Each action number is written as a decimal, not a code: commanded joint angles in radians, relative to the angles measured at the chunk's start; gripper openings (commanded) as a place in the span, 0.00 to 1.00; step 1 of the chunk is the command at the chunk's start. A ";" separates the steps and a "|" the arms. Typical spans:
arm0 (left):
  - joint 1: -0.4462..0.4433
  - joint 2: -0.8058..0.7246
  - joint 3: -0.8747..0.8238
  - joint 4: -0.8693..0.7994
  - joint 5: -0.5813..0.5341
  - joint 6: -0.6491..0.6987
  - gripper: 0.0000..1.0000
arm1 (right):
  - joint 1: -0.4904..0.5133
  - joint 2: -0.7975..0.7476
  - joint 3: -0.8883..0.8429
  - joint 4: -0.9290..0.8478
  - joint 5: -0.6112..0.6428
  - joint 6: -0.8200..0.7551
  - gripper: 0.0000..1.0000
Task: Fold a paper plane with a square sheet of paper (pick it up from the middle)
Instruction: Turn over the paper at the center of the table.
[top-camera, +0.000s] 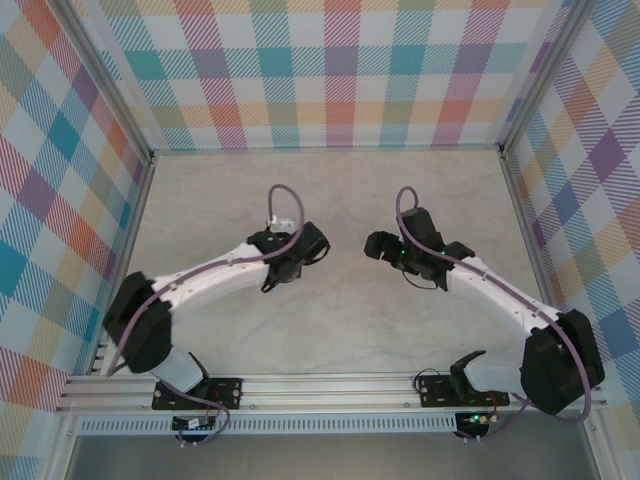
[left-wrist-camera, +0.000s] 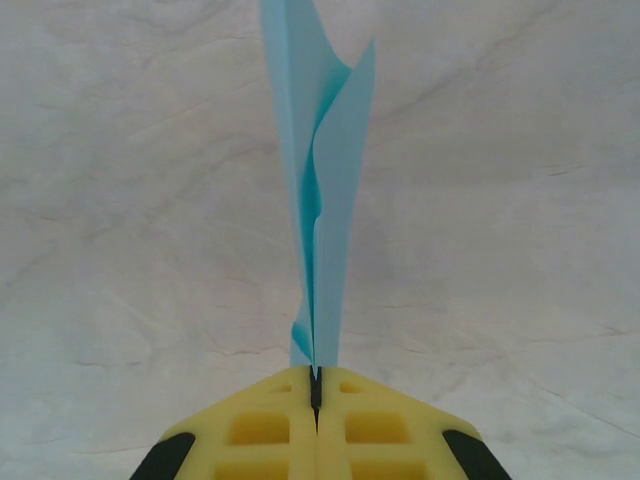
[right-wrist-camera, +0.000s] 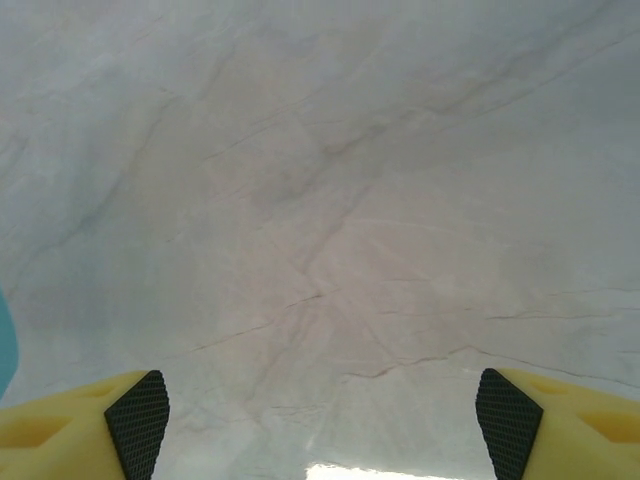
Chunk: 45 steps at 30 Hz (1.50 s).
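Light-blue paper, folded lengthwise into a narrow, layered strip widening away from the fingers, held clear above the tabletop and pinched at its near end. Left hand closed tight on that near end, yellow fingers pressed together with only the paper's thickness between. Outer layers not lying flat: one flap bowed away from the rest along the middle, edges not quite matched, creases straight where visible. Far tip cut off by the upper edge of the left wrist view, so nose shape impossible to judge. Right hand spread wide and empty, black pads well apart, bare marbled tabletop beneath. Sliver of light blue at the left border of the right wrist view, probably the same paper just beside that hand. From above, both hands raised near the middle of the tabletop, facing each other with a gap between; paper itself too thin to make out there. Judged progress: late stage, pickup and most folds apparently done, sheet no longer square. Judged remainder: flattening of the bowed flap, perhaps wing folds, and setting down of the finished plane; hard to confirm from these angles.
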 joint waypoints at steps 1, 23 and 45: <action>-0.040 0.113 0.097 -0.217 -0.205 -0.059 0.05 | -0.009 -0.046 -0.020 -0.085 0.137 0.040 0.84; -0.139 0.420 0.280 -0.033 0.051 0.000 0.38 | -0.047 -0.111 -0.039 -0.226 0.270 0.182 0.85; 0.262 -0.385 -0.439 0.458 0.489 -0.073 0.86 | 0.358 0.359 0.276 0.017 -0.103 -0.183 0.58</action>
